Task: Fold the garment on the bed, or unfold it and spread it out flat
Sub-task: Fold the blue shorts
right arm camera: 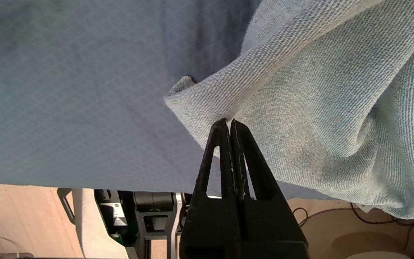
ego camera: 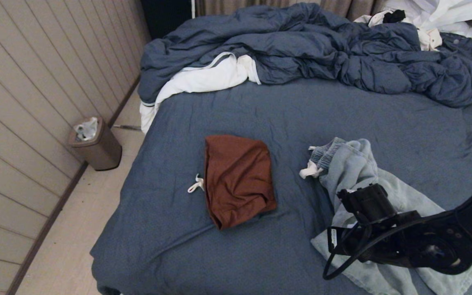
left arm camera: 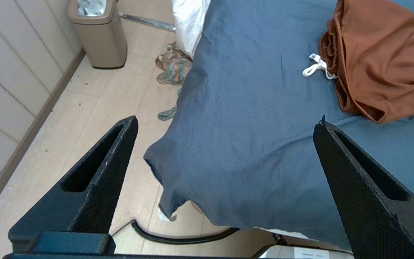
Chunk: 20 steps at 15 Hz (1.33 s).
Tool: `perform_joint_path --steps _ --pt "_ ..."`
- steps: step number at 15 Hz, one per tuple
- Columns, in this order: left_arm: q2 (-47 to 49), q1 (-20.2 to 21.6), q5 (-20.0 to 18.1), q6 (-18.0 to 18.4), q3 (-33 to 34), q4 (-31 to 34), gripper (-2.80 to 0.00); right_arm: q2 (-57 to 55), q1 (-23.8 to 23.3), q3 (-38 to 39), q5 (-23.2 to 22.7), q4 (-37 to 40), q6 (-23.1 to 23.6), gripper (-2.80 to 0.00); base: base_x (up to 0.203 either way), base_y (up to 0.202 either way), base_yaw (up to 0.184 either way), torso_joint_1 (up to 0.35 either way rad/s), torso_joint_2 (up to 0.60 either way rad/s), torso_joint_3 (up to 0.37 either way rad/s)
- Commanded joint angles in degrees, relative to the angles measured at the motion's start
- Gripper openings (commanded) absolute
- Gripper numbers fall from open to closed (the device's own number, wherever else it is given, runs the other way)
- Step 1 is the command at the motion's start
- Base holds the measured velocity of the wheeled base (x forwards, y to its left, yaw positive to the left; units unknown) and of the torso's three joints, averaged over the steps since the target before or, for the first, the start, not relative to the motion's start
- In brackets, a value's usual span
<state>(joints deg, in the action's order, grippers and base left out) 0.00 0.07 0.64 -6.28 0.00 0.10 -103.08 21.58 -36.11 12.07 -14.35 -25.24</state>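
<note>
A light-blue garment [ego camera: 359,168] lies crumpled on the right of the bed's slate-blue sheet [ego camera: 260,114], with a ribbed waistband and white drawstring at its far end. My right gripper [right arm camera: 228,121] is shut on a fold near the near edge of this garment [right arm camera: 318,108]. In the head view the right wrist [ego camera: 383,229] covers the fingers. A folded rust-brown garment [ego camera: 238,180] with a white cord rests mid-bed, apart from both grippers. My left gripper [left arm camera: 227,119] hangs open and empty over the bed's near left corner, short of the brown garment [left arm camera: 376,61].
The puffy blue duvet [ego camera: 322,45] with white lining is heaped across the far end. White clothes [ego camera: 436,16] lie at the back right. A tan bin [ego camera: 96,143] stands by the panelled wall. A rag [left arm camera: 173,66] and a black hose [left arm camera: 178,237] lie on the floor.
</note>
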Motion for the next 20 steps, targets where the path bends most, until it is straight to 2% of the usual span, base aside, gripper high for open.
perform_joint_path --steps 1,8,12,13,14,20 --pt "0.1 0.0 0.1 0.0 0.0 0.0 0.00 -0.5 -0.5 -0.1 0.1 -0.1 -0.1 -2.80 0.000 0.000 0.000 0.000 0.00 0.000" --pt "0.1 0.0 0.1 0.0 0.0 0.0 0.00 8.0 -2.6 -0.4 0.2 0.4 0.8 -2.80 0.000 0.000 0.000 0.000 0.00 0.000" --pt "0.1 0.0 0.1 0.0 0.0 0.0 0.00 7.5 -3.0 -0.1 -0.1 0.2 1.0 -2.80 0.000 0.000 0.000 0.000 0.00 0.000" --pt "0.1 0.0 0.1 0.0 0.0 0.0 0.00 7.2 -3.0 0.0 -0.2 0.2 1.0 -0.36 0.000 0.000 0.000 0.000 0.00 0.000" --pt "0.1 0.0 0.1 0.0 0.0 0.0 0.00 7.0 -2.4 0.1 -0.2 0.2 1.0 0.00 0.000 0.000 0.000 0.000 0.00 0.000" --pt "0.1 0.0 0.1 0.0 0.0 0.0 0.00 3.7 -2.3 0.2 -0.3 0.0 1.1 0.00 0.000 0.000 0.000 0.000 0.00 0.000"
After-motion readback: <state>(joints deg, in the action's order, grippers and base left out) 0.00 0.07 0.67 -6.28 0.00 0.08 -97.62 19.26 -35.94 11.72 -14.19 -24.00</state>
